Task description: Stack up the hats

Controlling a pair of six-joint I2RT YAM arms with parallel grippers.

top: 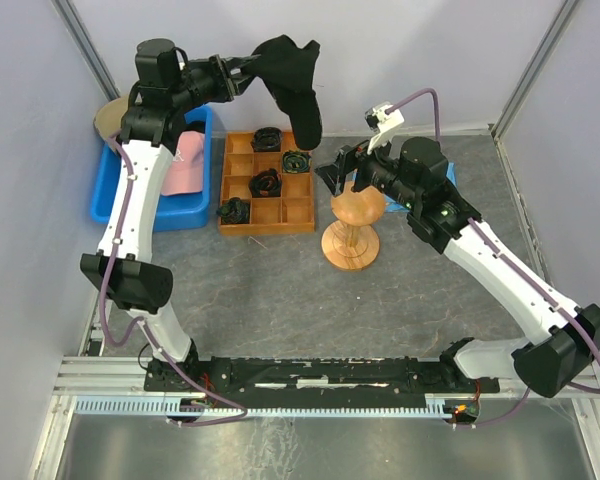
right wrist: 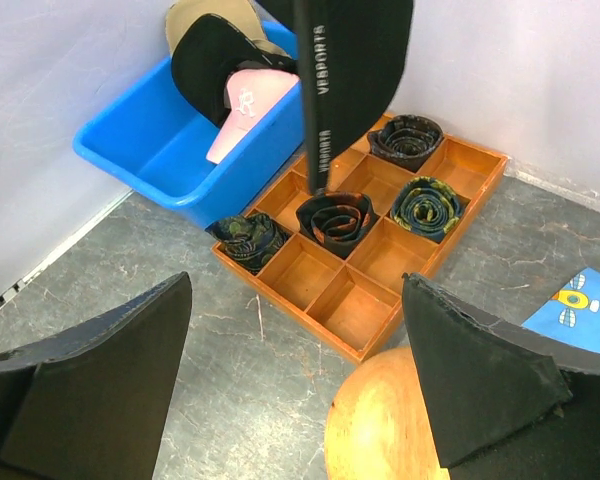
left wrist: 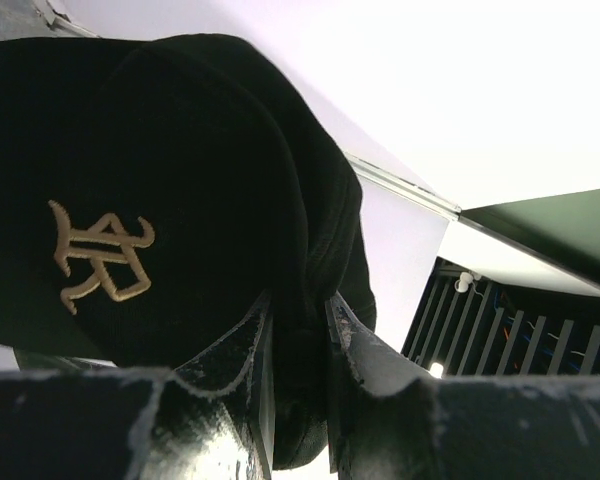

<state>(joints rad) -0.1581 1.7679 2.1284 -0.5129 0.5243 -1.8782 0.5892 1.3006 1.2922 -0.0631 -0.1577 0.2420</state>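
Top external view: the left gripper [top: 250,75] pinches a black cap [top: 292,85] by its edge and holds it high over the far end of the wooden tray [top: 280,229]. The left wrist view shows both jaws pressed onto the fabric, beside the cap's pale emblem [left wrist: 98,255]. The blue bin [top: 108,205] at the far left holds a pink cap [top: 185,165]. In the right wrist view a second black cap [right wrist: 215,60] lies partly under the pink one, with a tan cap [right wrist: 202,14] at the bin's far corner. Four of the tray's compartments each hold one of the coiled bundles [top: 266,183]. The right gripper [top: 342,172] hangs spread wide just above the wooden stand [top: 352,240], gripping nothing.
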